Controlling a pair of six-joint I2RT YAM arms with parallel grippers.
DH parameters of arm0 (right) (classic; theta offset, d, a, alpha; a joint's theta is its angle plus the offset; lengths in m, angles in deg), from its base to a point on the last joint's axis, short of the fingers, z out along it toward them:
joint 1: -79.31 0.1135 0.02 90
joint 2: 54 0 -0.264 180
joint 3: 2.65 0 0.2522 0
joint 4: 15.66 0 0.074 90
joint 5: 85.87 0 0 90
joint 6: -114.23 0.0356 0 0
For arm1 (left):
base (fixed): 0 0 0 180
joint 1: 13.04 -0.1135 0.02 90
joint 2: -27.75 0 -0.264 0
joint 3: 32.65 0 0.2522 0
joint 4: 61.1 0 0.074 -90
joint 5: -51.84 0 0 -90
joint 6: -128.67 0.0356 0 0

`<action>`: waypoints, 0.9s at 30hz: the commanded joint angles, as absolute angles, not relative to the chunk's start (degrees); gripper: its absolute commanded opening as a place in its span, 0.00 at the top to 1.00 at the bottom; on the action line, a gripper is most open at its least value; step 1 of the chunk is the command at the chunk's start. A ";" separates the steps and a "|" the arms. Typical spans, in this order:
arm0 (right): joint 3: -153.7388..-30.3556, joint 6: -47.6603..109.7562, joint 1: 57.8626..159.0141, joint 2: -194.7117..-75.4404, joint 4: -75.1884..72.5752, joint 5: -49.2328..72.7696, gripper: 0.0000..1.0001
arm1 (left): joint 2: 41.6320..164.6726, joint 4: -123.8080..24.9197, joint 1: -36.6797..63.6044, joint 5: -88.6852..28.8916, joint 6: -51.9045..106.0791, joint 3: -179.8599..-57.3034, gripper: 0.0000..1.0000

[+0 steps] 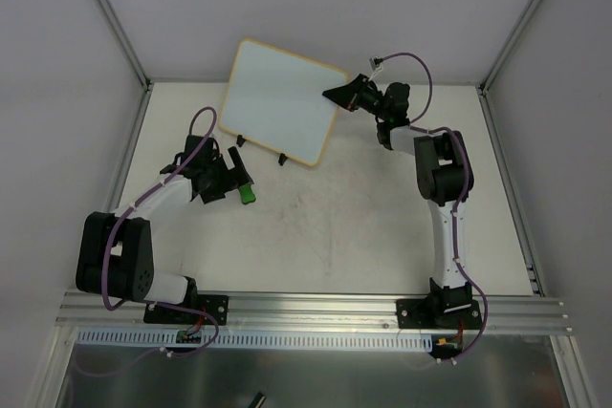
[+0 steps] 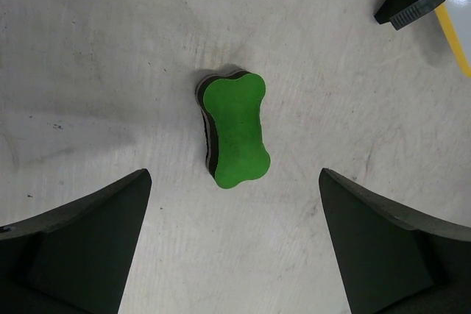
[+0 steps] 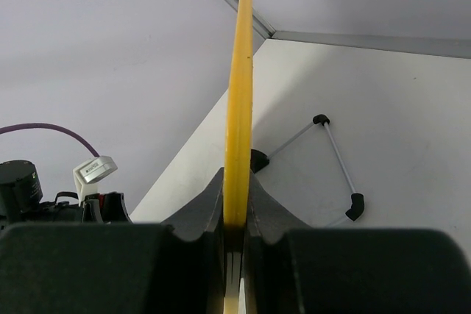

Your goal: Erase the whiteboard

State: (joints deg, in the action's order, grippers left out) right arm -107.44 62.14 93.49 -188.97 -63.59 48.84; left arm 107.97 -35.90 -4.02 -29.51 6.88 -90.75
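The whiteboard (image 1: 282, 100) is white with a thin yellow frame and stands tilted at the back of the table on two black feet (image 1: 239, 140). I see no marks on its face. My right gripper (image 1: 341, 95) is shut on its right edge. In the right wrist view the yellow frame (image 3: 239, 71) runs edge-on between the closed fingers (image 3: 210, 207). My left gripper (image 1: 232, 182) is open and hovers over a green bone-shaped eraser (image 1: 248, 194). In the left wrist view the eraser (image 2: 235, 130) lies flat on the table just ahead of the spread fingers (image 2: 81, 248), untouched.
A black board foot (image 2: 408, 1) and the frame corner (image 2: 450, 16) show at the upper right of the left wrist view. A thin wire leg with black tips (image 3: 335, 156) shows behind the board. Grey walls close in the table's back and sides.
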 commanded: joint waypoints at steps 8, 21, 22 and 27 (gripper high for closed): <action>-105.01 62.82 93.90 -186.62 -74.41 47.98 0.81 | 106.50 -36.62 -3.98 -29.99 8.52 -90.10 0.01; -103.07 63.52 93.81 -187.24 -77.05 47.63 0.46 | 106.41 -36.88 -4.07 -29.98 8.61 -89.83 0.01; -102.81 63.61 93.81 -187.32 -77.22 47.63 0.44 | 106.41 -36.88 -4.07 -29.90 8.61 -89.83 0.01; -102.28 64.57 93.55 -187.85 -78.63 47.37 0.40 | 106.41 -36.97 -3.98 -29.98 8.61 -89.66 0.01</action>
State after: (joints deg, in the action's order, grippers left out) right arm -102.47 64.33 93.49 -188.97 -72.75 47.98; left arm 107.97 -36.10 -4.02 -29.51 7.75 -90.51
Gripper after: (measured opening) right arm 0.595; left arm 0.990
